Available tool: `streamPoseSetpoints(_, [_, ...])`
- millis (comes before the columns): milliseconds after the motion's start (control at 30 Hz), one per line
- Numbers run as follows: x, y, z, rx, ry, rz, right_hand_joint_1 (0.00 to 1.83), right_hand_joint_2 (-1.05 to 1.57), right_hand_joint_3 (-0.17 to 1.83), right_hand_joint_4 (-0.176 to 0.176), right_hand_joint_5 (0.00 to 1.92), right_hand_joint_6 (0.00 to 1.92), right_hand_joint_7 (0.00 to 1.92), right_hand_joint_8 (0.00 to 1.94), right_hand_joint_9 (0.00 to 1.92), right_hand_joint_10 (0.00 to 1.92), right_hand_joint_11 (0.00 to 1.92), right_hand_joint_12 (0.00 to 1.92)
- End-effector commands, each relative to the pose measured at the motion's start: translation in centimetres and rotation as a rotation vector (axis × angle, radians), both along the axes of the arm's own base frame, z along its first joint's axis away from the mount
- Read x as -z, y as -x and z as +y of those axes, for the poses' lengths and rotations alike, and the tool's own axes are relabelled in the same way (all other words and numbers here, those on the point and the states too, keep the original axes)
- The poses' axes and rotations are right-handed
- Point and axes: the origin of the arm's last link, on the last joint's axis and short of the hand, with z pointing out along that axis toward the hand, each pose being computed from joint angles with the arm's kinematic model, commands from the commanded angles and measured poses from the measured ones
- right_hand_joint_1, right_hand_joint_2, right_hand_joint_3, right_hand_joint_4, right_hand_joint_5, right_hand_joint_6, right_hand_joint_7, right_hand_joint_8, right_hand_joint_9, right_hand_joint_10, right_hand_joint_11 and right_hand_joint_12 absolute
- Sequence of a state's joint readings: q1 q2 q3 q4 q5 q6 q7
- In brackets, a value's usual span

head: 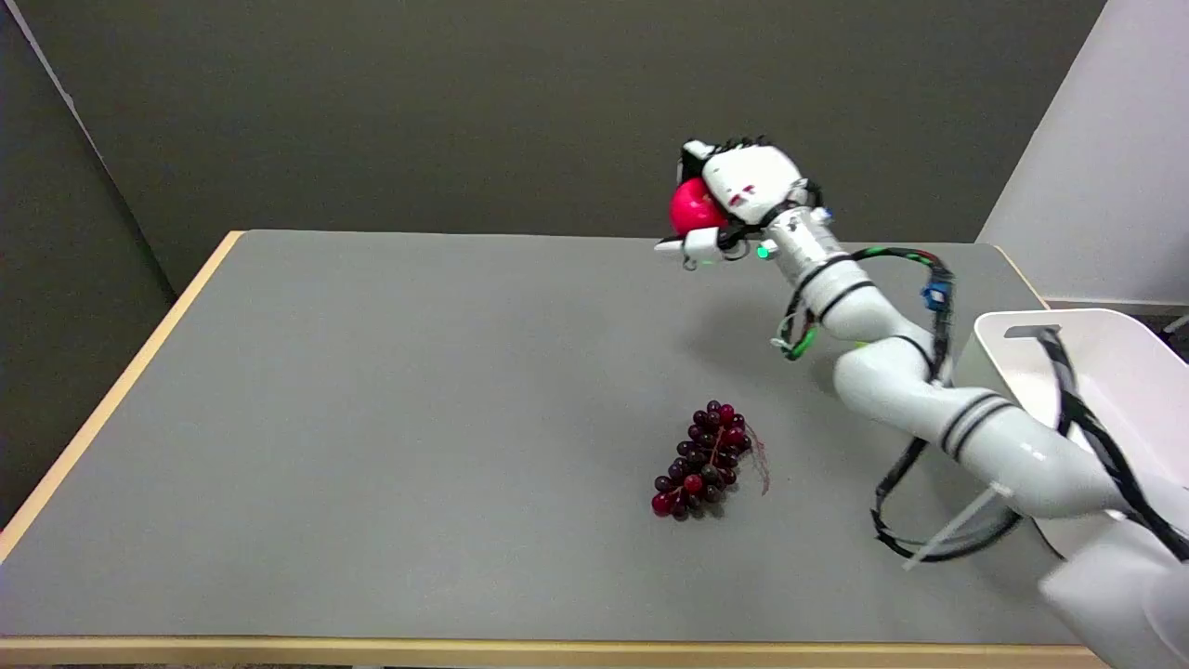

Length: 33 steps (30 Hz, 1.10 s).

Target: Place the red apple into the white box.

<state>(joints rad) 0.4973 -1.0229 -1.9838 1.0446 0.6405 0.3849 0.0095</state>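
My right hand (738,190) is raised above the far side of the table and grips the red apple (692,208), whose left half shows past the fingers. The thumb sticks out below the apple. The white box (1105,353) stands at the table's right edge, partly hidden behind my right forearm, well to the right of and nearer than the hand.
A bunch of dark red grapes (706,462) lies on the grey table (372,418) near its middle, in front of the hand. Black cables hang from the right arm (938,390) beside the box. A wooden edge runs along the table's left and front.
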Motion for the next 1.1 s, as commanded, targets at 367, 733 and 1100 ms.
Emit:
streamPoseSetpoints(367, [-12.6, -5.5, 24.3, -0.286, 0.537, 0.194, 1.21, 1.06, 0.37, -0.148, 0.61, 1.48, 0.92, 1.31, 0.83, 1.41, 0.62, 1.69])
streamPoseSetpoints(733, [-17.2, -4.0, 30.5, -0.213, 0.804, 0.211, 1.21, 1.05, 0.38, -0.149, 0.61, 1.48, 0.92, 1.30, 0.83, 1.41, 0.63, 1.69])
streamPoseSetpoints(1100, [-19.0, 0.2, 32.3, -0.098, 0.896, 0.128, 1.20, 1.12, 0.27, -0.142, 0.59, 1.49, 0.90, 1.32, 0.83, 1.31, 0.64, 1.61])
